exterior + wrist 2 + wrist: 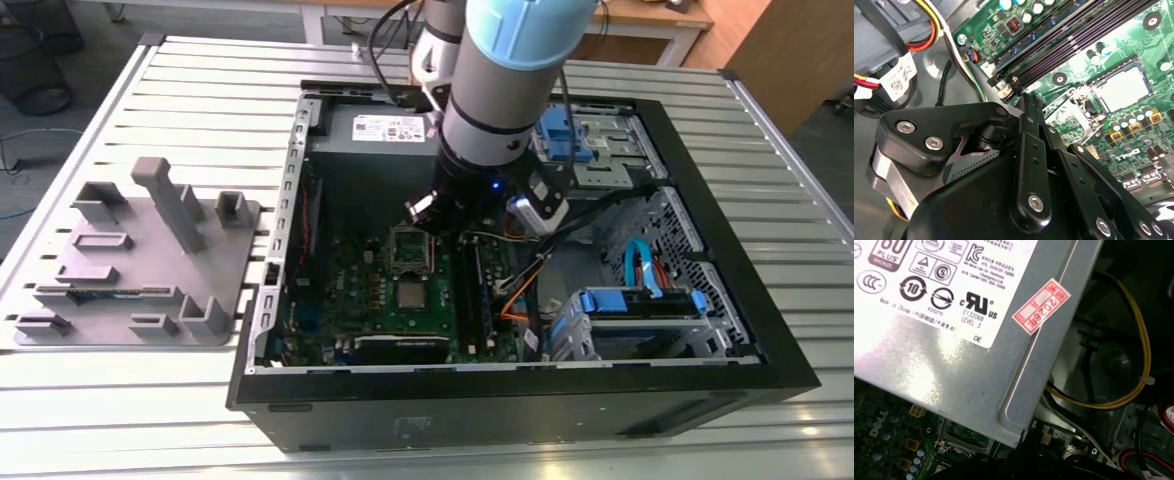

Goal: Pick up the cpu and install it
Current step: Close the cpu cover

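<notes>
Tool hangs low inside the open PC case, on the arm coming down from the top of the exterior view. Its tip is over the motherboard, just beside the raised silver socket plate. Second wrist view: tool seen from behind, black links converging to one point, fingers look pressed together, nothing visible between them (tip partly hidden by its own links, so a thin gap can't be ruled out). The cpu lies flat in the socket on the motherboard, below the socket plate in the exterior view, near the tool but not touching it. In the second wrist view the cpu is a pale shiny square sitting in its frame, apart from the tool tip, with the socket plate between them and the long black memory slots running past. First wrist view: grey power supply with a white label and a red sticker, and a yellow cable looping beside it. The PC case rests on the slatted metal bench. A grey holder fixture sits on the bench to the exterior view's left of the case. Blue drive caddy sits in the case at the exterior view's right.
</notes>
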Tool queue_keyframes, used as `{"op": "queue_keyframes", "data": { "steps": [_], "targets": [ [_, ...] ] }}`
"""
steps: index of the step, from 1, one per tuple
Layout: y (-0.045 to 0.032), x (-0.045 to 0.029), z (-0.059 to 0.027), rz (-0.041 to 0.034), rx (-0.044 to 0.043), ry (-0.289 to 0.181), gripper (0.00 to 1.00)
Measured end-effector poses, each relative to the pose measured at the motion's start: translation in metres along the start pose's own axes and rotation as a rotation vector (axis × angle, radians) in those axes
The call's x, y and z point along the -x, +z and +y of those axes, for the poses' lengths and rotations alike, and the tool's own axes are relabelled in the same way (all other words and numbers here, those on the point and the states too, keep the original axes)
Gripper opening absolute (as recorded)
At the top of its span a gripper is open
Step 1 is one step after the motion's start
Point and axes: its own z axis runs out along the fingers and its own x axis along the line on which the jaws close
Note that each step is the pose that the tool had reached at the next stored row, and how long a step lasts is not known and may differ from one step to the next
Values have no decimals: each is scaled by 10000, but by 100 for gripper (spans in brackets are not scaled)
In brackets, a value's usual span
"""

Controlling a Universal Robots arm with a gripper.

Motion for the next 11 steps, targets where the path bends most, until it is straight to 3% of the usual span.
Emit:
{"op": "queue_keyframes", "data": {
  "steps": [11],
  "targets": [
    [29,31,73,12,15,-155,11]
  ]
}}
